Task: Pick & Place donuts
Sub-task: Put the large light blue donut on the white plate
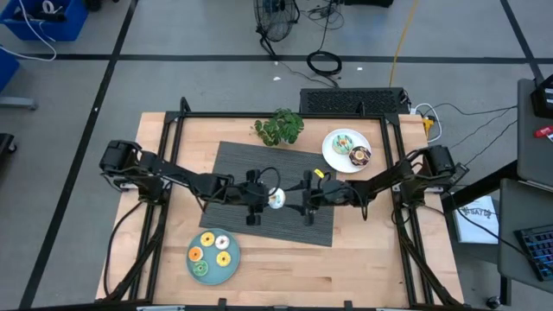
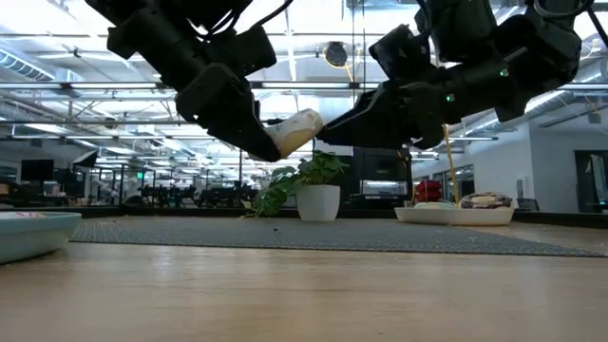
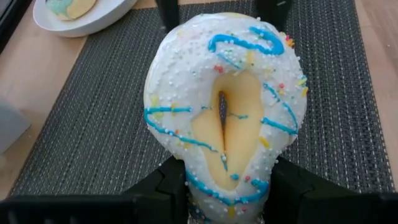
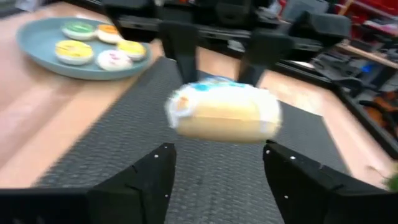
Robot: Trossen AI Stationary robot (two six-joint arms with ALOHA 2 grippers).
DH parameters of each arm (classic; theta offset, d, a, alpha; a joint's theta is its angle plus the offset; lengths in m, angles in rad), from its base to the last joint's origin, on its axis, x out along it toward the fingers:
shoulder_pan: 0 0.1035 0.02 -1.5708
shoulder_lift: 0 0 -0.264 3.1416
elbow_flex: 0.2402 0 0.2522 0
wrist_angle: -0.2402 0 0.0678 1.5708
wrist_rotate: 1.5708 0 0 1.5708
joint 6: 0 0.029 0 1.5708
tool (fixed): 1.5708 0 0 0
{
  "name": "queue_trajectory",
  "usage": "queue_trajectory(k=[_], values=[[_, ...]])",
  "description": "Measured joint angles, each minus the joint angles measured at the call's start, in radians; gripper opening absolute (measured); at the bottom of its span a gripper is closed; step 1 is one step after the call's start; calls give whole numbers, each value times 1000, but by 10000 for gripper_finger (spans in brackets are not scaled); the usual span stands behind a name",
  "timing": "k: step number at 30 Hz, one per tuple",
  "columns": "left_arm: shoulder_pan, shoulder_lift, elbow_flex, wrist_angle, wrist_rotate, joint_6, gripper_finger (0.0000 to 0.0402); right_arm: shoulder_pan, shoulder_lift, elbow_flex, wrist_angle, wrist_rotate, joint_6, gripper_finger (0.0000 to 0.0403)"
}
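A white-iced donut with blue lines and sprinkles [image 3: 227,106] is in my left gripper [image 3: 227,196], in the air over the dark mat [image 1: 233,173]. In the high view this donut [image 1: 276,199] sits between my left gripper [image 1: 263,199] and my right gripper [image 1: 301,198]. My right gripper [image 4: 217,171] is open just short of the donut [image 4: 224,112], one finger toward each of its sides, touching nothing. Several more donuts lie on the teal plate [image 1: 200,275], and others on the white plate [image 1: 333,157]. My left gripper pinches the white donut between its two fingers [image 3: 163,186] at the part of the rim nearest the wrist [image 3: 221,180]. The ring is squeezed so that its hole is a narrow slit. The fingers come at a slant from the table's left. The donut is lifted clear of the mat and sticks out past the fingertips toward my right gripper.
A potted leafy plant [image 1: 278,127] stands at the mat's far edge. The white plate is far right of the mat, the teal plate near left of it. Bare wood [image 1: 363,250] lies at the near right. A metal frame [image 1: 259,115] runs round the table's edges.
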Motion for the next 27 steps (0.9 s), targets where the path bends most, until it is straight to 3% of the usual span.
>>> queue_trajectory(k=[6, 9, 21, 27], values=[[1, 0, 0, 10, 0, -6, 150, 0, 0, 0, 10, -27, 11, 273], [1, 0, 0, 25, 0, -6, 149, 0, 0, 0, 62, 20, 8, 283], [1, 0, 0, 39, 0, -6, 149, 0, 0, 0, 97, 25, 3, 267], [2, 0, 0, 39, 1, 1, 149, 7, 2, 0, 98, -29, 23, 266]])
